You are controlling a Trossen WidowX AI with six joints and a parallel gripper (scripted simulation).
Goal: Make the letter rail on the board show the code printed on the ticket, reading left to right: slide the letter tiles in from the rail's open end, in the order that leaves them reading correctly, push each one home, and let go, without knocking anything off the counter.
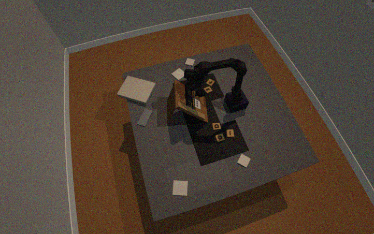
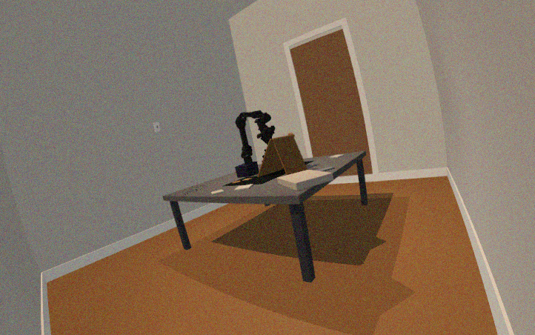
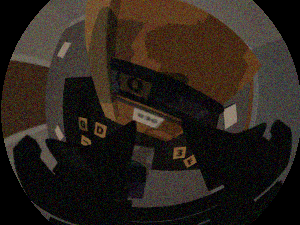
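Note:
The wooden board [image 1: 180, 94] [image 2: 290, 156] [image 3: 215, 49] stands tilted, with a dark letter rail [image 3: 185, 100] across it. One tile [image 3: 135, 86], with a round letter like G or Q, sits near the rail's left end in the wrist view. The white ticket [image 1: 197, 103] [image 3: 148, 118] is below the rail; its print is too blurred to read. My gripper [image 3: 159, 123] is open and empty, in front of the board. Loose tiles D [image 1: 216, 126] [image 3: 100, 130], G [image 1: 219, 137] [image 3: 83, 124] and a third [image 1: 230, 132] [image 3: 86, 141] lie together; two more [image 1: 210, 82] [image 1: 207, 89] [image 3: 179, 152] [image 3: 190, 161] lie opposite.
A black mat [image 1: 204, 158] lies under the board and tiles. A thick pale box [image 1: 137, 88] [image 2: 304, 178] and a grey strip [image 1: 144, 117] are behind the board. Flat white squares [image 1: 180, 187] [image 1: 244, 160] [image 1: 178, 73] lie around the grey table top [image 1: 171, 165].

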